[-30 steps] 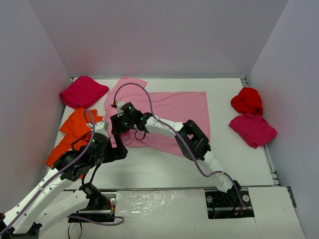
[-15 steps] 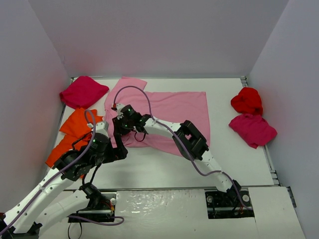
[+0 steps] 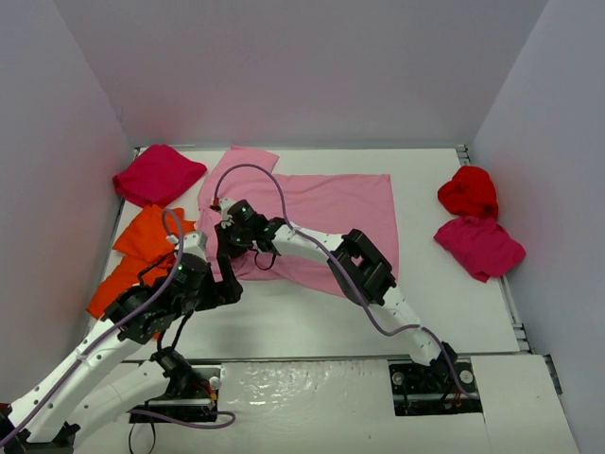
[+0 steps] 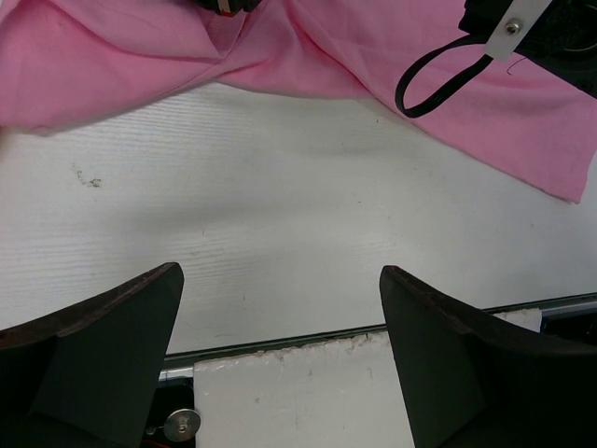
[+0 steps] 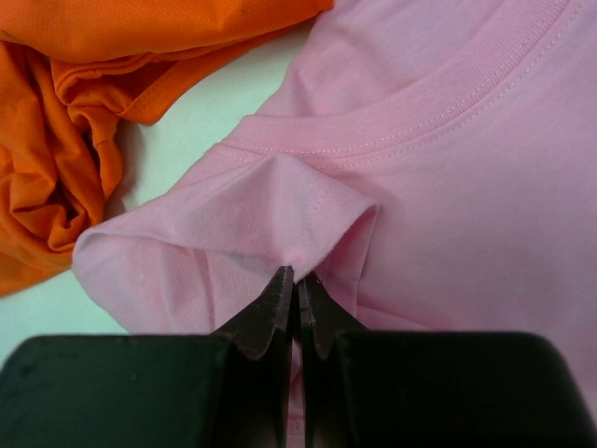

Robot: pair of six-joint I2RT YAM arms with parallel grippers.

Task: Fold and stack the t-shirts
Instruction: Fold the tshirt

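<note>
The right gripper [image 5: 297, 280] is clenching its jaws on a small raised pleat of the light pink t-shirt [image 5: 420, 187], at the shoulder just beside the ribbed collar, on the shirt's left end. The pinched cloth is standing up in a little tent above the fingertips. The left gripper [image 4: 280, 280] is hanging released, jaws wide, over bare table [image 3: 284, 312] just near of the pink shirt's near edge, touching nothing.

Outward from there, the pink shirt is lying spread across the middle of the table, mostly flat, its far-left part doubled over and its near-left edge rumpled. The orange cloth [image 3: 142, 246] is lying bunched just left of it, at the table's left edge. One magenta t-shirt [image 3: 156, 173] is sitting as a lump in the far-left corner. At the right side, well apart, the bright red t-shirt [image 3: 468, 191] is lying crumpled with a second magenta t-shirt [image 3: 477, 246] just near of it.

By count: one pink, one red and two magenta; the orange heap may be one shirt or two, which I cannot tell.

As I am judging it, the task is barely starting: no shirt is looking neatly folded, no stack is showing, and the pink one is only being gripped for its first fold. Every other shirt is waiting.
</note>
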